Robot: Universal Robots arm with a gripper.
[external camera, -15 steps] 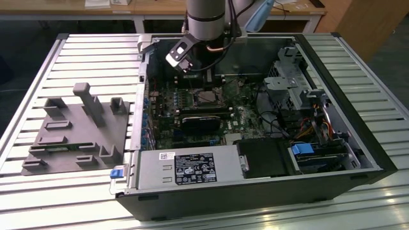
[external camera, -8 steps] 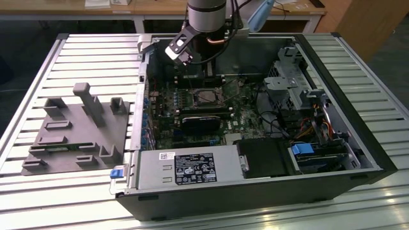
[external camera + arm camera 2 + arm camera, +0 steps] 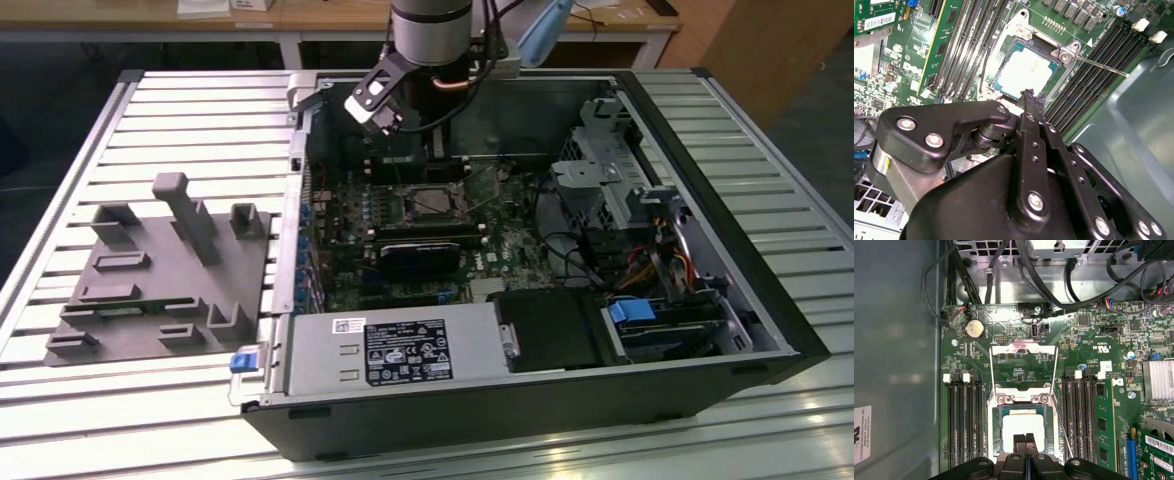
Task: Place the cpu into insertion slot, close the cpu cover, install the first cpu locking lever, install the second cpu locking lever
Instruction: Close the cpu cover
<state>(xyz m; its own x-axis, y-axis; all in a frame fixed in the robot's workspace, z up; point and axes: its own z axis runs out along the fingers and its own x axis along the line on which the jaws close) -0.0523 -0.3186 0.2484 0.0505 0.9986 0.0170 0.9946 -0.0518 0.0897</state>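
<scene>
The cpu [image 3: 1021,426] [image 3: 1026,72], a silver-grey square, lies flat inside the insertion slot [image 3: 995,426] [image 3: 1064,75] on the green motherboard. In the first wrist view the cpu cover [image 3: 1024,346] is swung open, a silver frame on the far side of the slot. One thin lever rod [image 3: 1063,435] angles out over the memory slots, and another [image 3: 1104,66] sticks out in the second wrist view. My gripper [image 3: 1025,440] [image 3: 1029,95] is shut with nothing between its fingers, its tips at the edge of the cpu. In the exterior view the arm [image 3: 427,40] reaches down over the slot [image 3: 434,203].
The open computer case [image 3: 747,300] lies on a slatted table. Memory slots [image 3: 961,425] flank the socket, with a green memory stick [image 3: 1104,425] seated. A black graphics card [image 3: 416,258], power supply [image 3: 400,350] and drive cage [image 3: 614,170] crowd the case. A grey fixture [image 3: 160,270] sits outside.
</scene>
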